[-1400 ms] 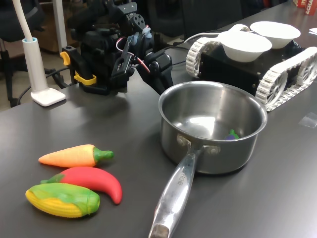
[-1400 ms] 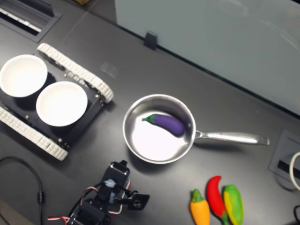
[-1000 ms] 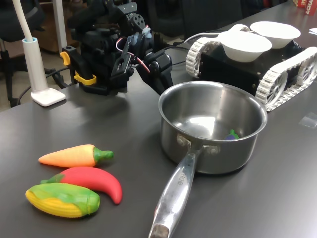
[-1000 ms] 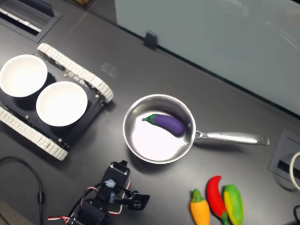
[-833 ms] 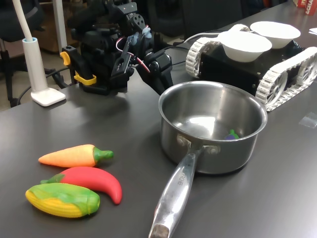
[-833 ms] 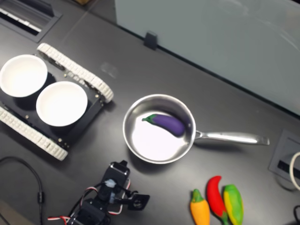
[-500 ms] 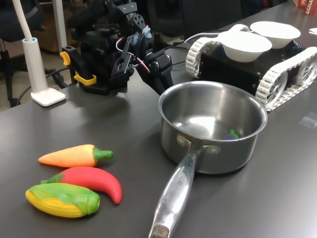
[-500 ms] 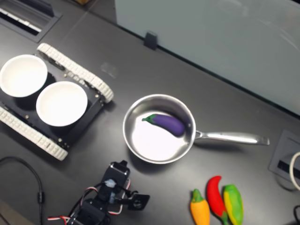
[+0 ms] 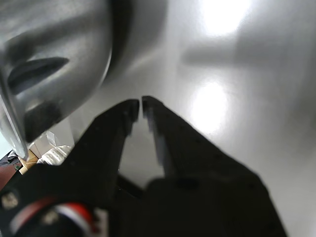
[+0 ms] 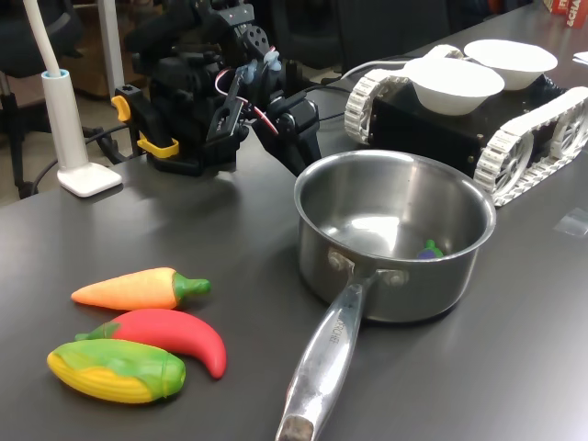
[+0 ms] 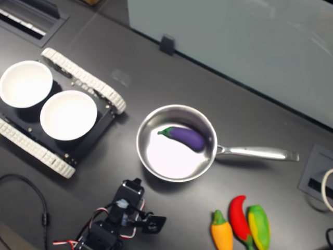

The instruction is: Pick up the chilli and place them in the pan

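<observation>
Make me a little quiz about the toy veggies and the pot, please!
1. True or false: the chilli is already inside the pan.
2. What lies in the pan? A) a carrot B) an aubergine C) a corn cob
3. Fill in: in the first exterior view, the chilli lies between the carrot and the ____.

Key
1. False. It lies on the table, and the gripper holds nothing.
2. B, the purple aubergine.
3. The corn cob.

Carrot [image 10: 138, 288], corn [image 10: 115, 370], aubergine [image 11: 186, 137], bowls [image 11: 68, 115].
</observation>
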{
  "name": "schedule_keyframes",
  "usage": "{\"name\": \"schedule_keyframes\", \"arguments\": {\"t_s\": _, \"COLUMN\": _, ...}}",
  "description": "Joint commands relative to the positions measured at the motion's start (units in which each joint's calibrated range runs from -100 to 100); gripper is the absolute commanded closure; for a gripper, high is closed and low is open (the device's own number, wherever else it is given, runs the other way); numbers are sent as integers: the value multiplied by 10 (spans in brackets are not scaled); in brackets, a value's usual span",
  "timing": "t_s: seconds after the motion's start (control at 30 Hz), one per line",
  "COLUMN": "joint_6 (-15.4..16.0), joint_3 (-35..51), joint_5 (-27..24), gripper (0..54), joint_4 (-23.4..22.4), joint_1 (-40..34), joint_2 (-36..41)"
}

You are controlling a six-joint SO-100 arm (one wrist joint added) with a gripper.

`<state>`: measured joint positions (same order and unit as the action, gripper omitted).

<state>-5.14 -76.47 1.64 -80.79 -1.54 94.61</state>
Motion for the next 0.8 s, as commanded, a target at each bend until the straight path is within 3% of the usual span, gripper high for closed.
{"name": "schedule_keyframes", "arguments": {"t_s": 0.0, "joint_6": 2, "joint_3": 8, "joint_5": -2, "gripper": 536, "joint_4": 25, "joint_1": 17, "joint_2": 8}}
{"name": "schedule_keyframes", "arguments": {"t_s": 0.77, "joint_6": 1, "joint_3": 81, "joint_5": -1, "gripper": 536, "joint_4": -43, "joint_1": 33, "joint_2": 8}}
